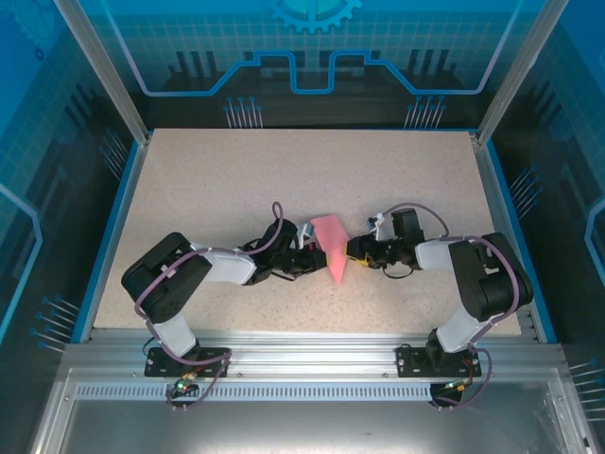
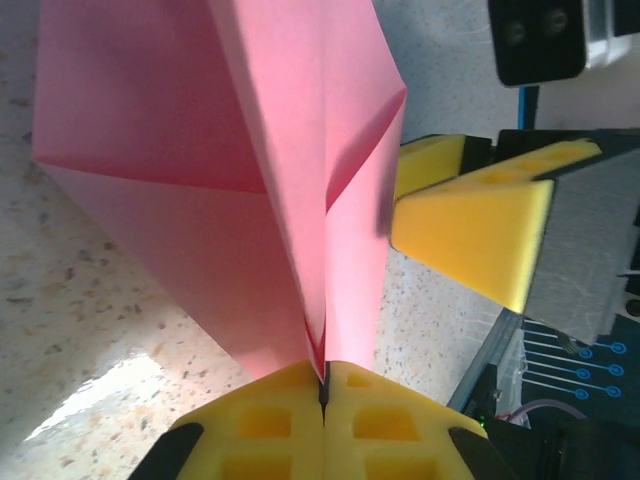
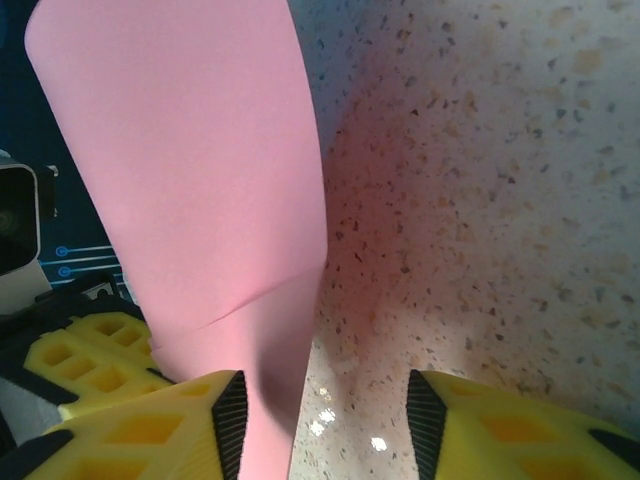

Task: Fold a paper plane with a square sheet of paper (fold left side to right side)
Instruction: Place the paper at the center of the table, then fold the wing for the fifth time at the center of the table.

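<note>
My left pincer [image 2: 323,372] is clenched on the pink paper [image 2: 250,180], nipping a creased point of it between the yellow pads. The folded sheet fans out ahead of the fingertips, over the speckled table [image 3: 480,200]. My right pincer [image 3: 327,400] is released, jaws apart, with the paper against one finger's inner face.
</note>
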`<state>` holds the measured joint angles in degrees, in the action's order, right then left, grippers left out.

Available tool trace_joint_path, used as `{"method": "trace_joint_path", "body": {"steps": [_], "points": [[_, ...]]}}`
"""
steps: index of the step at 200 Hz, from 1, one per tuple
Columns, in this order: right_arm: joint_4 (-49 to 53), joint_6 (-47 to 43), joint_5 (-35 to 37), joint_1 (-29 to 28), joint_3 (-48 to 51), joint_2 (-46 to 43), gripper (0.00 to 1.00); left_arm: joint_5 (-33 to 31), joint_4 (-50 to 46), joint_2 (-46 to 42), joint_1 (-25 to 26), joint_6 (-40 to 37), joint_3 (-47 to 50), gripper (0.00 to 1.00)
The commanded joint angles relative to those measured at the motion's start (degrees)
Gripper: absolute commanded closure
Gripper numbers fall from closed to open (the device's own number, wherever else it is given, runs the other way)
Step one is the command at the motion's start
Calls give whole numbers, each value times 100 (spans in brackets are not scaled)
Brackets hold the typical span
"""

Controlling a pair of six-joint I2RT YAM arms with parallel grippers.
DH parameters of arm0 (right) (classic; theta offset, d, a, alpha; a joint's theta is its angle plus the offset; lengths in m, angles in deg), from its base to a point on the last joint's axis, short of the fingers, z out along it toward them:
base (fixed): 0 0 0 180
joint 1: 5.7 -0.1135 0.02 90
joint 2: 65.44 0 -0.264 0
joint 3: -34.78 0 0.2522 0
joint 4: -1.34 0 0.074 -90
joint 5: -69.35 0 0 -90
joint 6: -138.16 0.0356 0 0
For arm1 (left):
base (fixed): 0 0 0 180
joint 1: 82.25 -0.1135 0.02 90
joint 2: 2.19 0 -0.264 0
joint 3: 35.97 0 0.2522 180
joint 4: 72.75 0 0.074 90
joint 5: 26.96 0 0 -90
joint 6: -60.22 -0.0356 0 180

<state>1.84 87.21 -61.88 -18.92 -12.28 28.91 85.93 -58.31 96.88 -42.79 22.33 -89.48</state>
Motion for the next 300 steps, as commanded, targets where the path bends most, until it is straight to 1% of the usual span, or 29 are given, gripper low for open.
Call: {"method": "trace_joint_path", "body": {"steps": [1, 16, 21, 23, 24, 30, 42, 50, 56, 61, 77, 103, 123, 141, 158, 169, 203, 216, 237, 251, 266, 278, 300], "points": [[-191, 136, -277, -74, -194, 167, 57, 327, 431, 13, -36, -123, 47, 100], [-368, 153, -289, -101, -187, 216, 67, 341, 489, 111, -34, -97, 46, 100], [-376, 149, -271, -109, -173, 207, 72, 343, 506, 149, -43, -90, 42, 100], [-373, 148, -267, -110, -171, 203, 73, 340, 509, 159, -39, -82, 38, 100], [-371, 141, -255, -111, -162, 202, 75, 348, 514, 167, -37, -85, 38, 100], [-360, 125, -211, -109, -130, 170, 81, 348, 521, 201, -42, -87, 42, 99], [-299, 62, -100, -122, -90, 107, 93, 330, 481, 253, -42, -104, 20, 93], [-257, 10, -4, -129, -67, 70, 98, 320, 428, 269, -52, -128, 24, 88], [-256, -15, 77, -155, -50, 38, 100, 291, 363, 253, -68, -152, 34, 83], [-83, -49, 139, -170, -34, 9, 100, 276, 292, 222, -83, -185, 41, 80], [14, -107, 385, -276, 33, -119, 100, 193, 36, 47, -160, -275, 147, 72], [46, -134, 727, -491, 130, -338, 100, 31, -523, -614, -308, -479, 424, 61], [59, -159, 927, -665, 148, -457, 100, -52, -1047, -1142, -326, -648, 496, 58], [120, -195, 1152, -816, 173, -582, 100, -15, -1145, -1397, -325, -574, 512, 59], [189, -230, 1296, -920, 166, -649, 100, 4, -1035, -1341, -287, -413, 427, 63], [215, -231, 1375, -971, 175, -679, 100, 12, -988, -1139, -236, -365, 276, 65], [280, -239, 1417, -1025, 175, -698, 99, 117, -852, -133, 34, -241, -372, 69], [350, -278, 1452, -1033, 166, -698, 98, -12, -938, 96, 64, -207, -489, 71], [566, -422, 1517, -1030, 131, -715, 94, -161, -1043, 219, 62, -204, -446, 73], [677, -523, 1479, -1031, 105, -725, 89, -154, -1059, 266, 62, -196, -388, 74], [789, -604, 1355, -1039, 96, -741, 86, -175, -1047, 326, 62, -176, -336, 75], [869, -659, 1305, -1060, 135, -775, 82, -194, -1012, 393, 62, -153, -315, 75], [948, -704, 1329, -1135, 250, -839, 78, -215, -993, 522, 53, -154, -341, 76]]}}
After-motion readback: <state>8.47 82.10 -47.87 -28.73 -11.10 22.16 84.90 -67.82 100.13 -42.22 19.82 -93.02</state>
